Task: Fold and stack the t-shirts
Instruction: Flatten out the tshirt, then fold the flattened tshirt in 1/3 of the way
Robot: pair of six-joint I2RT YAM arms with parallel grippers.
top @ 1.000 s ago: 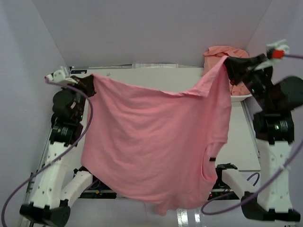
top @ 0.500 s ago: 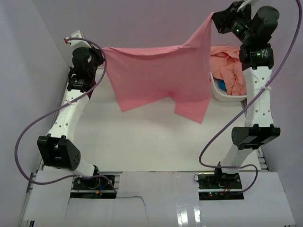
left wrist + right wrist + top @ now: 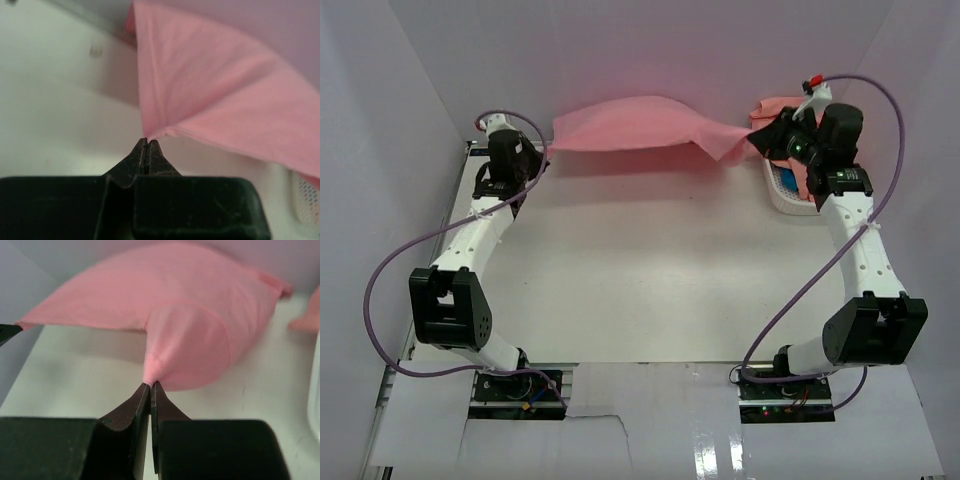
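– Along the far edge of the surface (image 3: 660, 270), one pink t-shirt (image 3: 640, 125) spans arm to arm, billowed up.

– Jaws?

– Overhead view hides the tips. Left wrist view: left jaws pinched tight on a corner of the shirt (image 3: 215, 100). Right wrist view: right jaws closed on a bunched fold (image 3: 170, 315).

– Rest of the pile?

– Overhead view: peach t-shirts (image 3: 782, 107) heaped in a white basket (image 3: 782, 203) at far right, beside the right arm. Left wrist view catches just a bit of basket mesh (image 3: 305, 200).
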